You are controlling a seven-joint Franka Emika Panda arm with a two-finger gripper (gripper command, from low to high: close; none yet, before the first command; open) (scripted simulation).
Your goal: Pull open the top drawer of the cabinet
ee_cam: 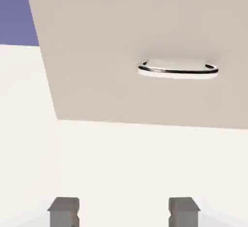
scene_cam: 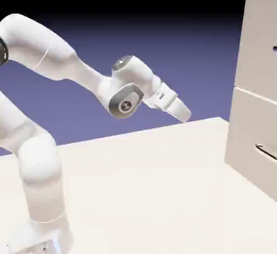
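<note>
one cabinet (closed top drawer), right of hand, well apart; fingers spread.

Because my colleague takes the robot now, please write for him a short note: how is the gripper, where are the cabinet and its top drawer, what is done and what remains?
Gripper: open, nothing between the fingertips, not touching the cabinet.
Cabinet: at the exterior view's right, beyond the gripper.
Top drawer: the upper front, closed; its handle shows only partly at the picture's edge.
Done: no pulling; drawer is shut.
Left: reach the top handle, grip it, pull the drawer open.
</note>
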